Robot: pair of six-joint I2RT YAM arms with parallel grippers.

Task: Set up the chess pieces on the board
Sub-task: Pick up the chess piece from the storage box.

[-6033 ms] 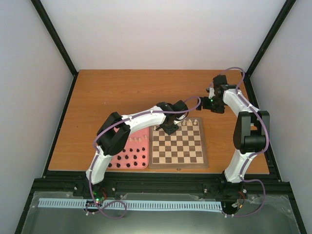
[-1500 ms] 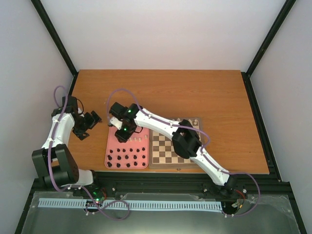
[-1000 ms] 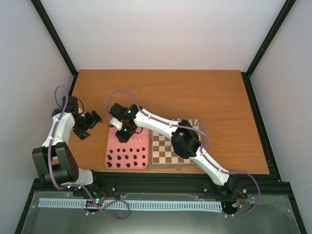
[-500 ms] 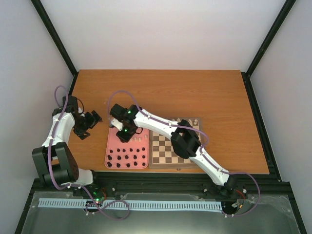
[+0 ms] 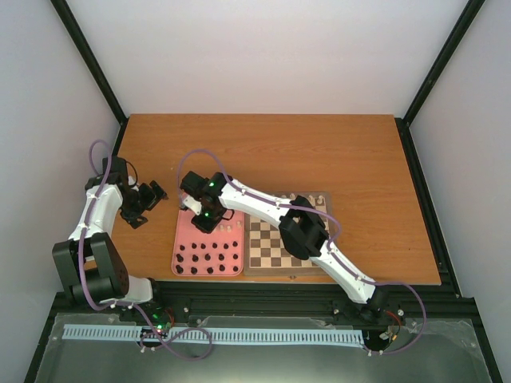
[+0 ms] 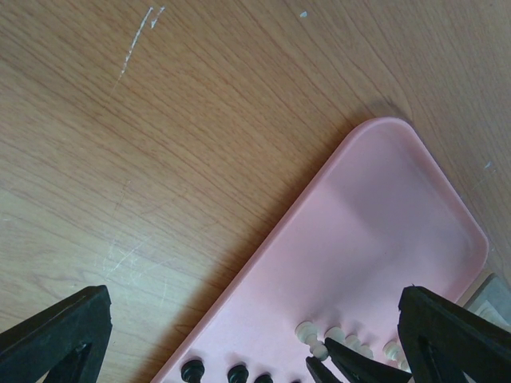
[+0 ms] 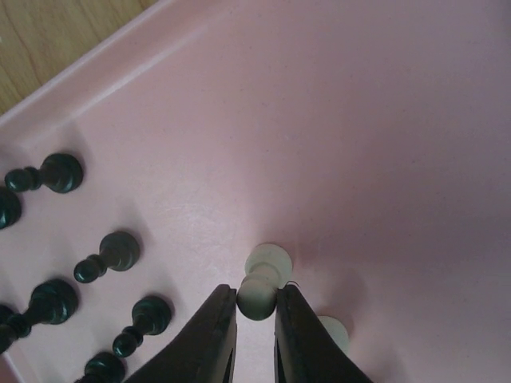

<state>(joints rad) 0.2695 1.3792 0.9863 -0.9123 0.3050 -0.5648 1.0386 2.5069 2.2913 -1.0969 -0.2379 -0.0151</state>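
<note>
Two arms show from above, and your right one reaches from its base across the chessboard (image 5: 270, 249) to the pink tray (image 5: 182, 236), which lies just beside the chessboard's left edge; both sit near the front of the bench (image 5: 263, 152). Your right gripper (image 7: 256, 297) points down into the tray. Its fingers (image 7: 219, 335) stand almost together, with the round head of a cream pawn (image 7: 263, 275) pinched between their tips. The pawn's base appears to sit on the tray floor. Another cream piece (image 7: 334, 332) stands just beside the right-hand finger, partly hidden by it. Black pieces (image 7: 105, 254) stand in a loose group to the left in that view, apart from the pawn. From above, the other cream chess pieces (image 5: 227, 234) sit in the tray's right half, beyond the rows of black ones along its near side. A couple more cream figures (image 5: 318, 197) show at the chessboard's far right edge, too small to name. Your left gripper (image 5: 146, 203) hangs over bare bench just left of the tray's far corner, with its fingers (image 6: 60, 331) spread wide and nothing held between them.
</note>
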